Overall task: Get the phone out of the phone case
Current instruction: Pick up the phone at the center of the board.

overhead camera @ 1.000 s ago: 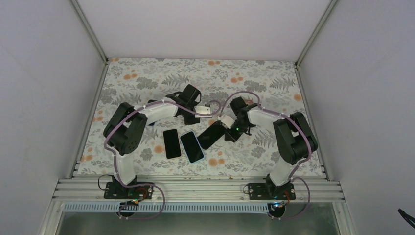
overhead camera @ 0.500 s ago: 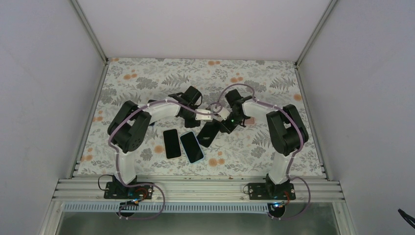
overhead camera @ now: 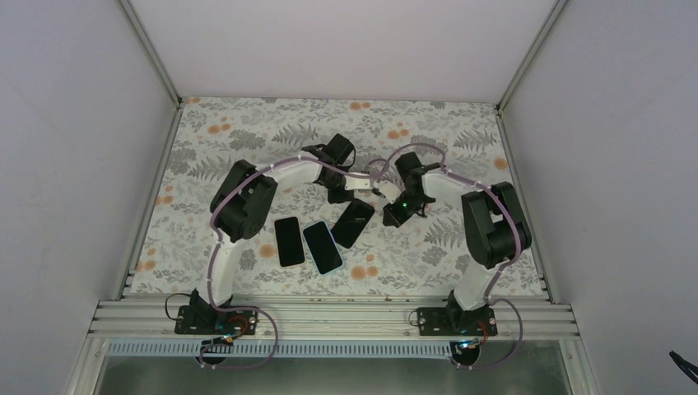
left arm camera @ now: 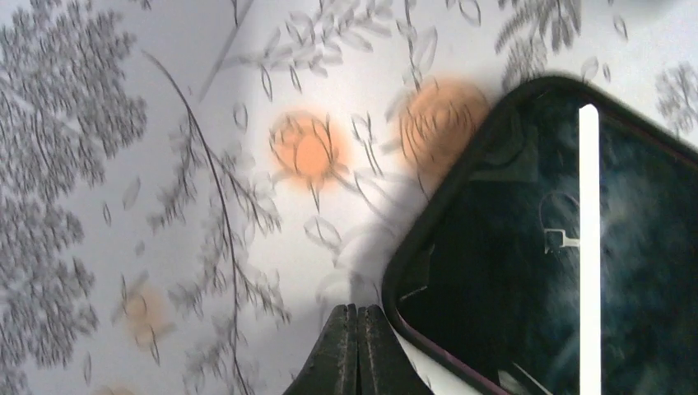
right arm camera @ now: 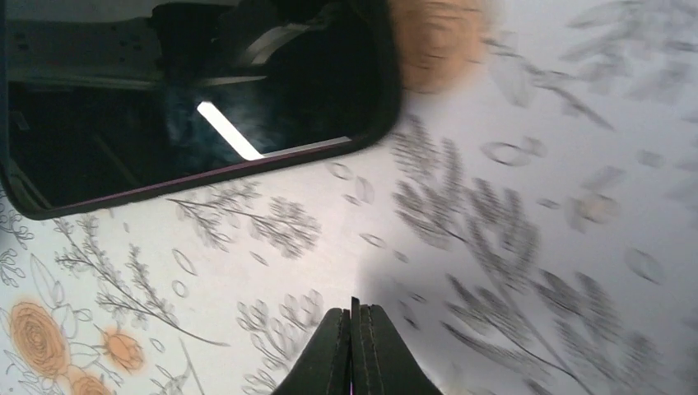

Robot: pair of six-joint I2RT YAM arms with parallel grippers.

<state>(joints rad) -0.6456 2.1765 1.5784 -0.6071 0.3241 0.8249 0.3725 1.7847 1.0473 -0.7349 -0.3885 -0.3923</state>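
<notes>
The phone in its dark, purple-rimmed case [overhead camera: 354, 222] lies flat on the flowered table, screen up. It fills the right of the left wrist view [left arm camera: 535, 247] and the top left of the right wrist view [right arm camera: 189, 107]. My left gripper [overhead camera: 349, 199] is shut and empty, and its tip [left arm camera: 358, 317] is right beside the phone's far corner. My right gripper [overhead camera: 390, 219] is shut and empty over bare table [right arm camera: 355, 317], a little to the right of the phone.
Two more phones lie to the left of the cased one: a black one [overhead camera: 288, 241] and one with a light blue edge [overhead camera: 323, 246]. White walls enclose the table on three sides. The arms' cables loop above the phones.
The left arm has swung right, bringing its gripper to the phone's far corner. The right gripper moved in over the phone's right end, then drew back right. The phone has barely shifted.
</notes>
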